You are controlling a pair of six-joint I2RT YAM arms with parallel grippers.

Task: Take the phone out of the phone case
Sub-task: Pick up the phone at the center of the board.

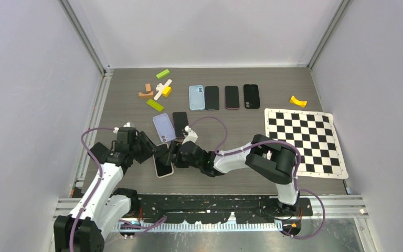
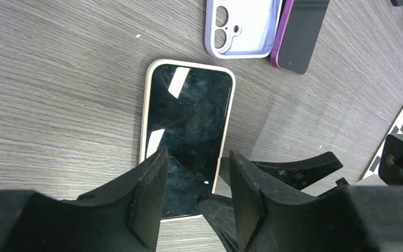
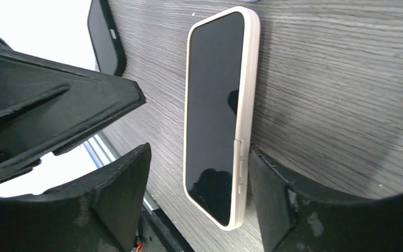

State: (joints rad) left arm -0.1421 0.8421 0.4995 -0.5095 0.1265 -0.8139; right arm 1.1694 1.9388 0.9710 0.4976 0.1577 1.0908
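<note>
Black fingers (image 2: 147, 199) crowd both wrist views: I have the right gripper (image 3: 199, 149) wide astride the phone (image 2: 189, 110), one finger against its cream case (image 2: 146, 115) by the buttons, likely bracing it flat on the table (image 2: 57, 79), while the left gripper (image 2: 198, 155), half-open and empty, hovers over one end.

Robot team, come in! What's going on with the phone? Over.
Left gripper open above phone. Right gripper open, astride it. Phone flat, screen up, inside cream case. Lilac case nearby, not touching.

Phone (image 2: 189, 110) lower end partly hidden in left wrist view (behind left gripper (image 2: 198, 157)).
</note>
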